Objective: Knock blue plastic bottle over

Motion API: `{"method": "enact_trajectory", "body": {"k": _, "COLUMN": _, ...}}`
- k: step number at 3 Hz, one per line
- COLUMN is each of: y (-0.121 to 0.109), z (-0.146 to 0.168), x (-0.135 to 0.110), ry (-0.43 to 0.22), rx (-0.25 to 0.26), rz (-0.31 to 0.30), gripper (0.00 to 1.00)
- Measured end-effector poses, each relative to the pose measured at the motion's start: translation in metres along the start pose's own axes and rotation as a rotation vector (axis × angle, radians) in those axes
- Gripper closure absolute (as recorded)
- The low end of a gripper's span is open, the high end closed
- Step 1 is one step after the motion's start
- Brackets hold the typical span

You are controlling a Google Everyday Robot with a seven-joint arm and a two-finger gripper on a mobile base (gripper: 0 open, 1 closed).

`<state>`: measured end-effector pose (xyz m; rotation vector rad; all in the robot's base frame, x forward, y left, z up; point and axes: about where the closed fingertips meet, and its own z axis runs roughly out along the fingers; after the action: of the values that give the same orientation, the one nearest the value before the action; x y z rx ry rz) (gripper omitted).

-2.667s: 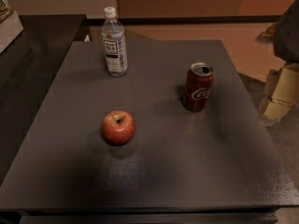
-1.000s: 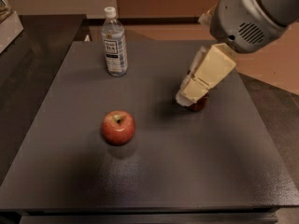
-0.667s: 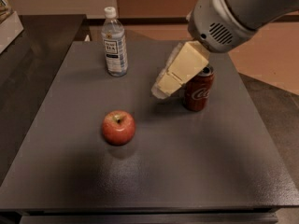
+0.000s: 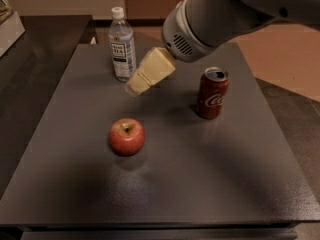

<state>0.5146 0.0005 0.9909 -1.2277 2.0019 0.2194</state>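
Three things stand on the dark grey worktop [image 4: 200,174]: the blue plastic bottle [image 4: 122,46], a red Coca-Cola can [image 4: 212,94] and a red apple [image 4: 127,136]. The bottle is upright near the far edge, towards the left side. It is a slim bottle of clear plastic with a faint bluish tint, and it is taller than the can. It has a white screw cap on top and a white label with dark print wrapped around its lower body. The label reaches almost down to the base. My arm [image 4: 220,14] comes in from the upper right, a broad pale grey housing with a vented patch. From it my cream-coloured hand [image 4: 134,88] slants down and to the left. Its tip lies just beside the lower right of the bottle, between the bottle and the can and much nearer the bottle. I cannot tell whether it touches the plastic. The two fingers are wide open, though from here they look like one tapering wedge, and they grip nothing. The can stands upright to the right of my hand, well apart from the bottle, and its opened top catches the light. The apple sits nearer the front, stem up, below and slightly left of my hand and apart from both containers.
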Motion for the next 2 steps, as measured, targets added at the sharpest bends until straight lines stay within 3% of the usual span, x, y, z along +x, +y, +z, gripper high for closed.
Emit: {"method": "enact_trajectory", "body": {"k": 2, "y": 0.001, "z": 0.069, "x": -0.022, "ry": -0.059, "rx": 0.045, "rz": 0.057, "gripper": 0.0}}
